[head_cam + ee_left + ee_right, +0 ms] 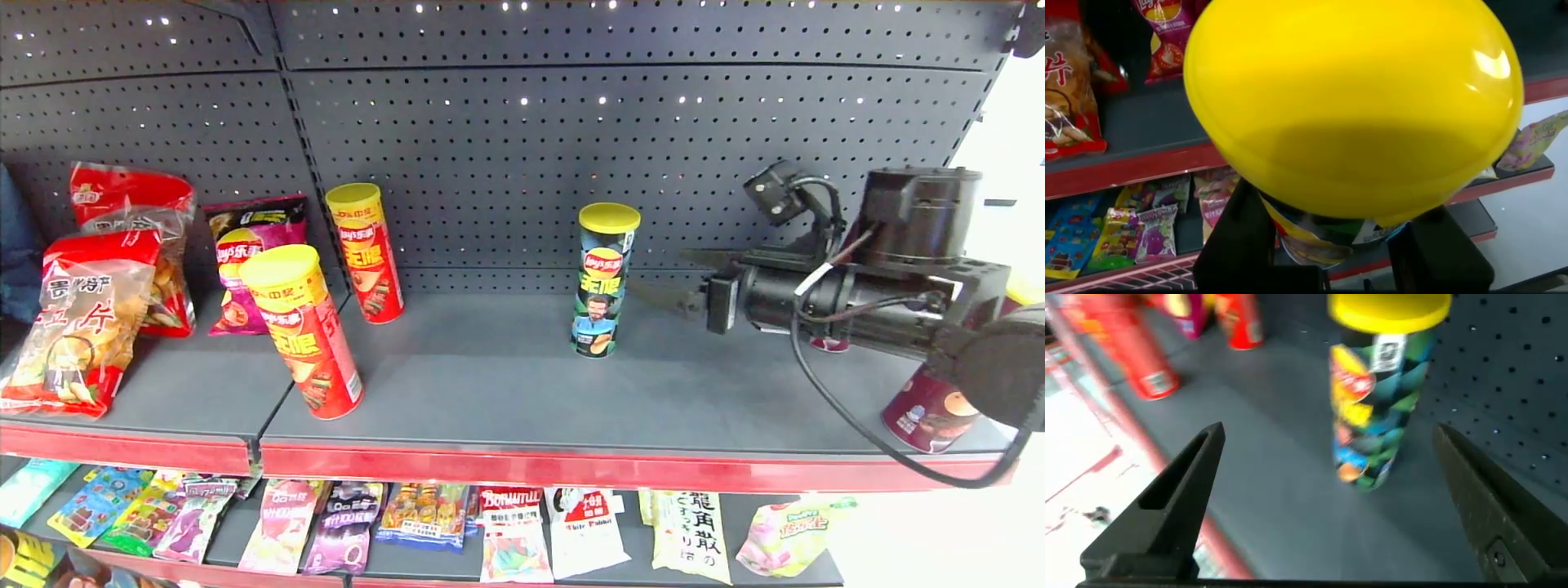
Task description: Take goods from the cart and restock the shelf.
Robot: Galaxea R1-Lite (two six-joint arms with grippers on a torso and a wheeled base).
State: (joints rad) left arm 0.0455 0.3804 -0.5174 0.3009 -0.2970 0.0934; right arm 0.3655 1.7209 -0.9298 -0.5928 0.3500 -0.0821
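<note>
Right fingers (1176,490): wide, clear of the green yellow-lidded cardboard tube (1376,400); I'd move in to grasp it.
Left fingers (1237,237): gripping a second yellow-lidded tube (1351,106); I'd place it upright.

My right fingers (1167,506) look like matt black plastic, smooth and hard-edged; my left fingers (1237,245) have the same dull finish. The can (1319,238) between them has a glossy yellow plastic lid (1355,106) with a bright highlight. The shelf (506,392) deck is matt dark grey painted metal, its back panel (571,131) perforated, its front strip (571,469) glossy red. The standing can (602,282) wears a smooth printed wrap. The bags (82,327) are shiny, crinkled film.
</note>
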